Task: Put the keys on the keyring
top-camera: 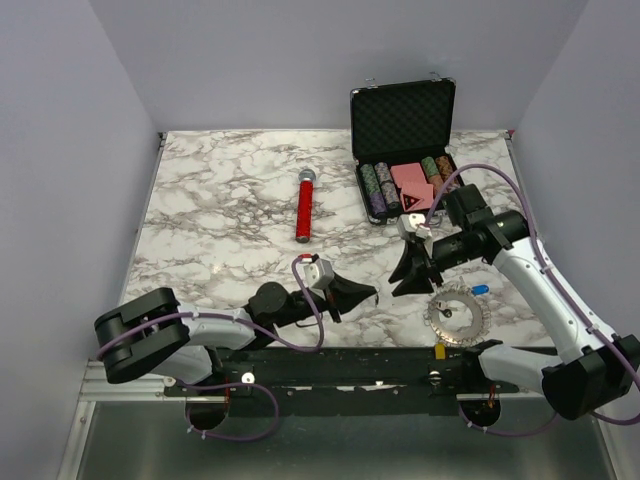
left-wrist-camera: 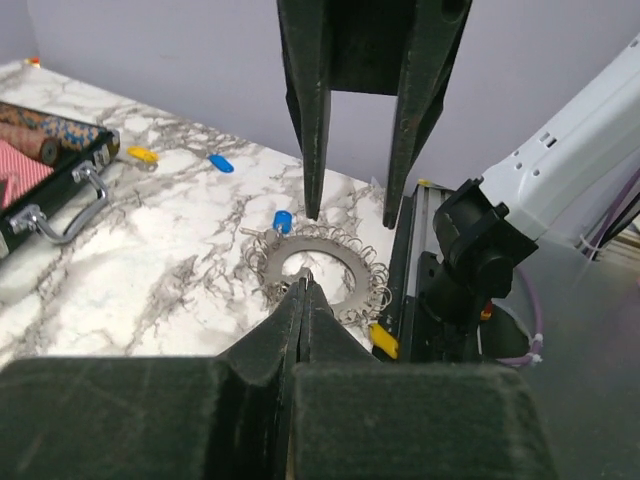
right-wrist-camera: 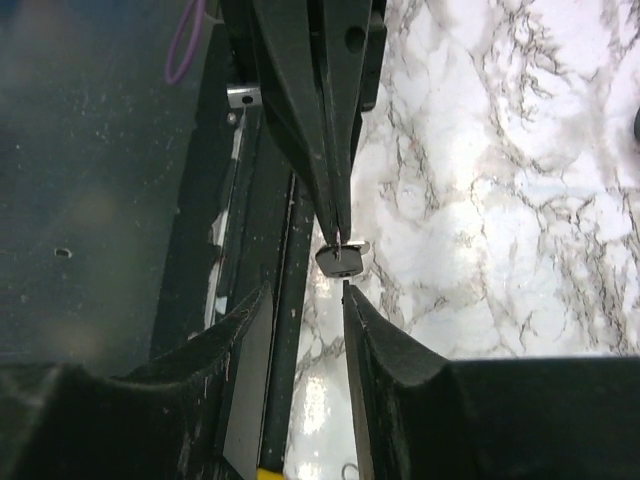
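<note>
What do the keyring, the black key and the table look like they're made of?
Keyring: grey metal, a dull flat disc fringed with thin wire loops. Key: matte black head, probably plastic, with a small bright metal bit showing. Table: glossy white surface with grey veins; real marble or printed laminate, cannot tell.
</note>
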Robot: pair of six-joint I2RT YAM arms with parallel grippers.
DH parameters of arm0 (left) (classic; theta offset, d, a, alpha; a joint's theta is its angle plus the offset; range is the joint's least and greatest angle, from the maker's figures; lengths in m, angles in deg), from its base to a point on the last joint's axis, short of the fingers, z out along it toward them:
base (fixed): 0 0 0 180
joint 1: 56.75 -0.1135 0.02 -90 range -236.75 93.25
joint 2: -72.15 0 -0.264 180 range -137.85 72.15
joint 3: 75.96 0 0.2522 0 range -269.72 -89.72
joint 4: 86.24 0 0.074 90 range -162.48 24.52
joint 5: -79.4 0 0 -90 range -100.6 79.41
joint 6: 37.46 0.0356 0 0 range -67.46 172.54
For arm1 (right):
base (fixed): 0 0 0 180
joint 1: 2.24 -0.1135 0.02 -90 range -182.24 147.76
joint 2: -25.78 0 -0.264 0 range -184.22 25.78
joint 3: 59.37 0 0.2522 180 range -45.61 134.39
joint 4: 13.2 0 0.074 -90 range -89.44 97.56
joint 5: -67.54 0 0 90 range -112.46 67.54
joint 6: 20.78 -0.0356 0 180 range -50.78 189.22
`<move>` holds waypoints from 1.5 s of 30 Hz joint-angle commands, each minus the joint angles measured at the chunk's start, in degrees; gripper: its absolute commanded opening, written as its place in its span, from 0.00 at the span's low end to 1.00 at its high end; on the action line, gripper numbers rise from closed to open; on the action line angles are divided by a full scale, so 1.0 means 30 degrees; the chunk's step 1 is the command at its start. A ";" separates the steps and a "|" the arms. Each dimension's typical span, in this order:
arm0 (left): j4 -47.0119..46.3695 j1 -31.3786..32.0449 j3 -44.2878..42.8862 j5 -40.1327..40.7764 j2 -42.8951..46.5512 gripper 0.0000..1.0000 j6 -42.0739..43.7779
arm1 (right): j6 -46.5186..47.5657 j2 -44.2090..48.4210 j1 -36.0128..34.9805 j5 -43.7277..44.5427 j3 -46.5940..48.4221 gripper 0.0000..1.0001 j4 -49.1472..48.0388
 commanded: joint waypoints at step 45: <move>-0.6787 0.0394 -0.0667 0.1523 -0.0307 0.00 -0.1750 | -0.7562 0.1445 0.0179 -0.3258 -0.4216 0.22 -0.8444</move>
